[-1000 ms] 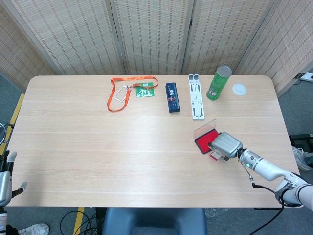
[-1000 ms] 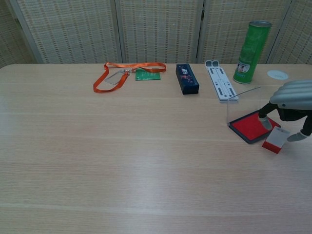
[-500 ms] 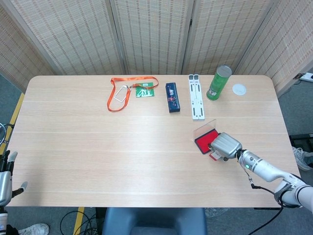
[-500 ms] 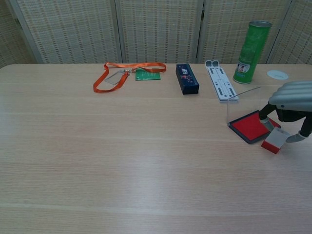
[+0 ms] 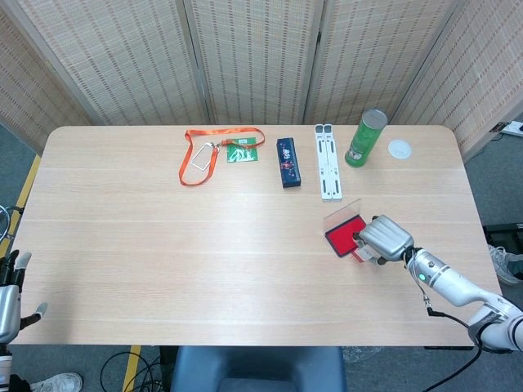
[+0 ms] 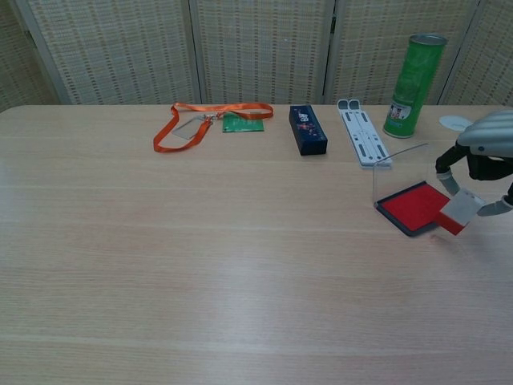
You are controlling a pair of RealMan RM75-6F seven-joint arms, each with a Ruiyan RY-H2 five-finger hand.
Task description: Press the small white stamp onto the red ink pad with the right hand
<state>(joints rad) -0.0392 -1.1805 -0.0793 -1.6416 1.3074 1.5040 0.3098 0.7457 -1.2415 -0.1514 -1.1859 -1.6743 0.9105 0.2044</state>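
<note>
The red ink pad [image 5: 339, 237] [image 6: 414, 206] lies open at the right of the table, its clear lid [image 6: 397, 164] standing up on the far side. My right hand [image 5: 386, 236] [image 6: 486, 151] pinches the small white stamp [image 6: 458, 208] between its fingertips. The stamp hangs tilted just above the table, with its red base at the pad's near right corner. In the head view the hand hides nearly all of the stamp. My left hand [image 5: 8, 299] hangs off the table's near left corner, fingers apart and holding nothing.
Along the far side lie an orange lanyard [image 5: 208, 152] [image 6: 200, 120] with a green card [image 6: 242, 123], a dark blue box [image 5: 287, 162] [image 6: 308, 129], a white folding stand [image 5: 328, 161] [image 6: 364, 136], a green can [image 5: 364, 137] [image 6: 413, 74] and a white disc [image 5: 400, 148] [image 6: 454, 122].
My right hand has risen and taken the stamp up off the table. The stamp now hangs tilted at the pad's near right corner. The left hand has not moved.
</note>
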